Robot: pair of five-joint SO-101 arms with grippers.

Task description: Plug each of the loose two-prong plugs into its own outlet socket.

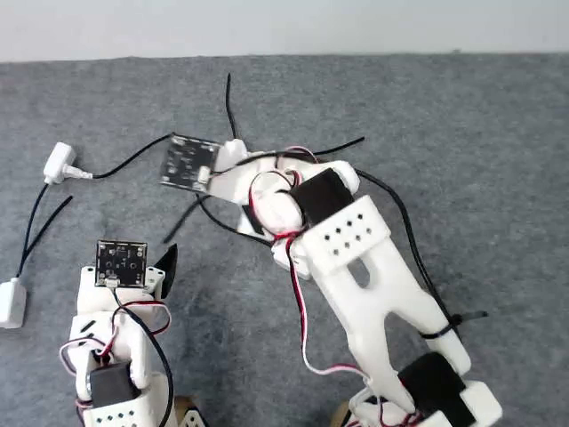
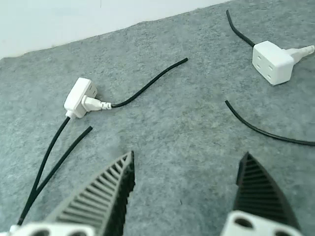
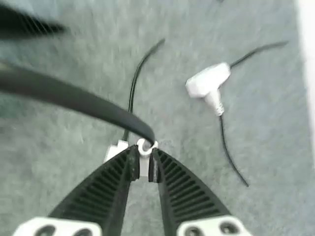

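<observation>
My left gripper hangs open over bare grey felt, with nothing between its black ribbed fingers. Beyond it lie a white two-prong plug on a black cord and, to the other side, a white outlet socket. In the high view that plug is at the far left and the left gripper is near the front left. My right gripper is shut on a small white cord collar, a black cord running off from it. In the high view the right gripper is at the table's middle back.
A second white block on cords lies at the left edge. Loose black cord ends cross the felt between the arms. The right arm's white body spans the right half. A pale wall borders the felt's far edge.
</observation>
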